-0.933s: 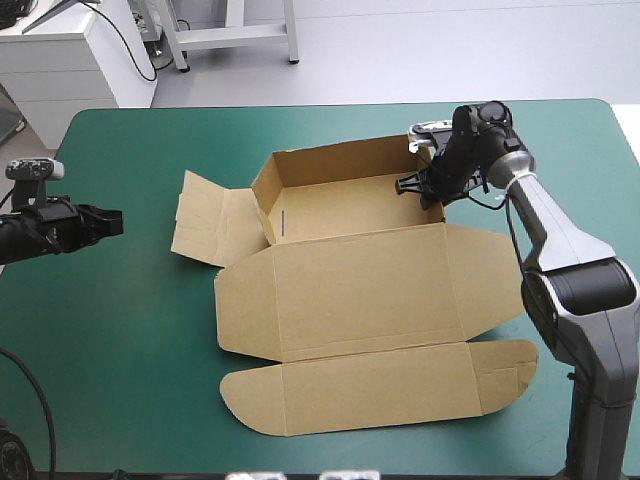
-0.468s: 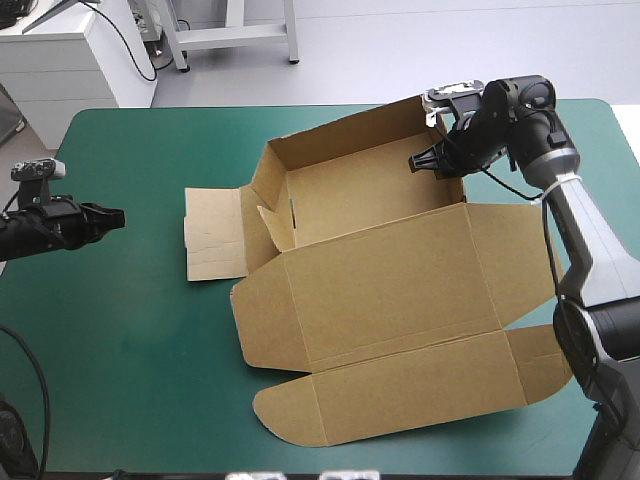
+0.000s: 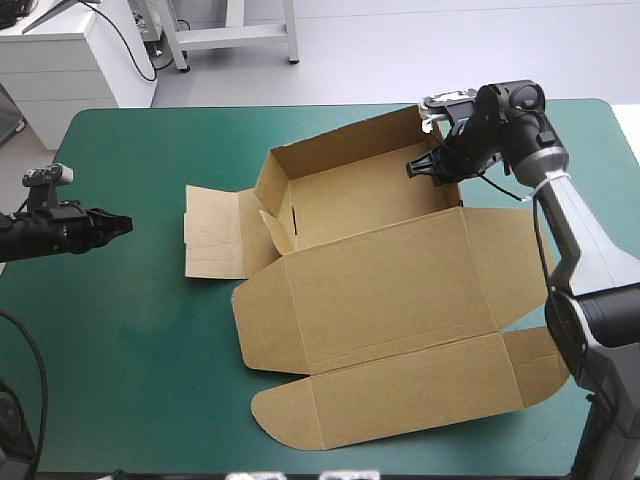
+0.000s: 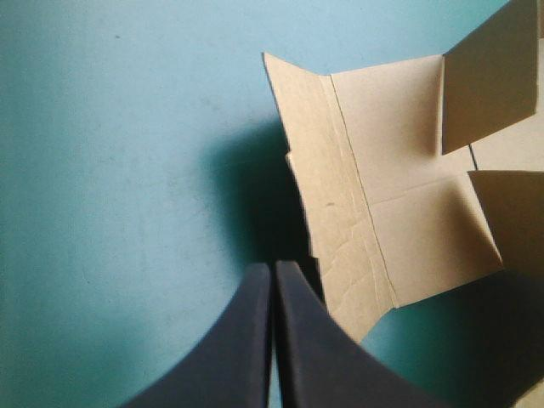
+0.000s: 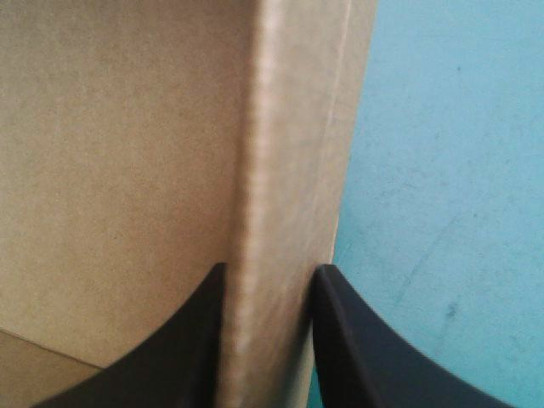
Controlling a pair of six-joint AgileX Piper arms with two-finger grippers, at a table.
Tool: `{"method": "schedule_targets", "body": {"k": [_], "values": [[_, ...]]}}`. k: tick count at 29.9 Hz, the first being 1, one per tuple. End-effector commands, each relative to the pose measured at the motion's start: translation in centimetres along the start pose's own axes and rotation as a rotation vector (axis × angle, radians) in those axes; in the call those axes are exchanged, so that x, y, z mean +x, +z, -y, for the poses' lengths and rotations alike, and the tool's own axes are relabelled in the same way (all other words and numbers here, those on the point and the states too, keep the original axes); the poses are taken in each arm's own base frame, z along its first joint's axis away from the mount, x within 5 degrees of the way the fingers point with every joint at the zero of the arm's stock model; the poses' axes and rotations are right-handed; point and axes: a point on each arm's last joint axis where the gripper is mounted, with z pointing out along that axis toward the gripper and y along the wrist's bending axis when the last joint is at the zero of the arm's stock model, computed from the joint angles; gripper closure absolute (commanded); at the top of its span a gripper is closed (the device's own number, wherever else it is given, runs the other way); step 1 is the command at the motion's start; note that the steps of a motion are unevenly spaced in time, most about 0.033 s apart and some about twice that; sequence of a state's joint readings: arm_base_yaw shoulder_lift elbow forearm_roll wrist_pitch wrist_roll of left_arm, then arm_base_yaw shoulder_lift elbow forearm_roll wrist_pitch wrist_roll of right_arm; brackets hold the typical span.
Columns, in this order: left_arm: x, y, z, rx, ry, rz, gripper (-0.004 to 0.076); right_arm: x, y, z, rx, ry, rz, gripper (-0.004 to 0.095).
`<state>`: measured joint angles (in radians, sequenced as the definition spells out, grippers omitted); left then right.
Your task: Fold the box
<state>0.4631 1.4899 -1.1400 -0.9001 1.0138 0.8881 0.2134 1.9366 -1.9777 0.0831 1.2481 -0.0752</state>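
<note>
While the left arm hangs off to one side, the brown cardboard box (image 3: pixel 350 150), a cut sheet partly folded into an open tray, lies across the middle of the table. Its tray stands toward the far edge with the back and side walls raised. Inside the tray, only its own board floor shows, along with a small inner flap (image 3: pixel 275 225) leaning in at the left end. The wide lid panel (image 3: pixel 390 290) lies flat toward the near edge, and a rounded tuck flap (image 3: pixel 390 395) lies beyond it. At the tray's left end, a creased end flap (image 3: pixel 212 232) sticks out, raised off the table.

The right gripper (image 3: pixel 425 168) is partway along the tray's right wall. Its curved black fingers (image 5: pixel 204 340) are clamped on the upright right wall (image 5: pixel 272 170), almost meeting with the board between them.

The left gripper (image 3: pixel 120 226) is over bare cover near the table's left edge. Its fingers are pressed together into one point and hold nothing. The tip aims at the end flap (image 4: pixel 374 195), which lies just ahead of it and a little to one side, not touching.

The table's teal-green cover (image 3: pixel 130 350) is smooth and surrounds the box on every side.
</note>
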Motion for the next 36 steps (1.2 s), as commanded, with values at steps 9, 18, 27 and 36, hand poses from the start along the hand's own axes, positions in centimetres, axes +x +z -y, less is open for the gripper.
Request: {"method": "schedule_targets", "body": {"k": [9,18,27,36], "values": [[-1.3,-1.2,1.4,0.049,-0.016,0.094,0.0731,-0.5,2.4,0.8,0.042,0.068,-0.036,0.0923],[-1.3,-1.2,1.5,0.056,-0.019,0.096,0.0731,-0.5,2.5,0.7,0.034,0.045,-0.039,0.0361],[-1.3,-1.2,1.5,0.056,-0.019,0.096,0.0731,-1.3,-0.9,1.2,0.119,0.095,0.062,0.0032],[-1.2,-1.2,1.6,0.07,-0.029,0.089,0.0731,-0.6,-7.8,0.6,0.109,0.09,0.209,0.0032]]}}
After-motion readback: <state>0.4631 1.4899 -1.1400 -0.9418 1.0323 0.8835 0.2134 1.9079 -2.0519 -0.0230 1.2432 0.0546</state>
